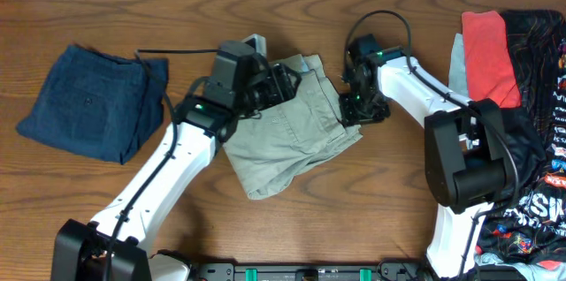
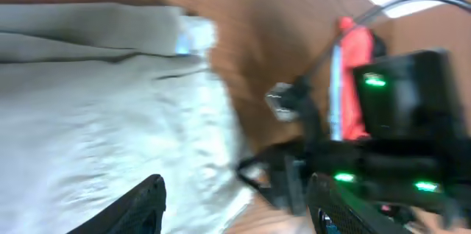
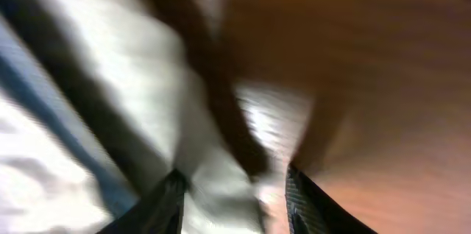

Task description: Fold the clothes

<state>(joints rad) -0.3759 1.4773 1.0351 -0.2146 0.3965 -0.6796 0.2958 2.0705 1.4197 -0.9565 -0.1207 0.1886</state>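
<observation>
The pale khaki-grey shorts lie folded in the middle of the table, with a bit of light-blue lining at the top edge. My left gripper is over their upper part. In the left wrist view its fingers are partly open above the cloth's right edge. My right gripper is at the shorts' right edge. In the blurred right wrist view its fingers are apart with khaki cloth between them.
Folded navy shorts lie at the left. A pile at the right edge holds a red piece, a light-blue piece and black printed cloth. The right arm is close in front of the left gripper.
</observation>
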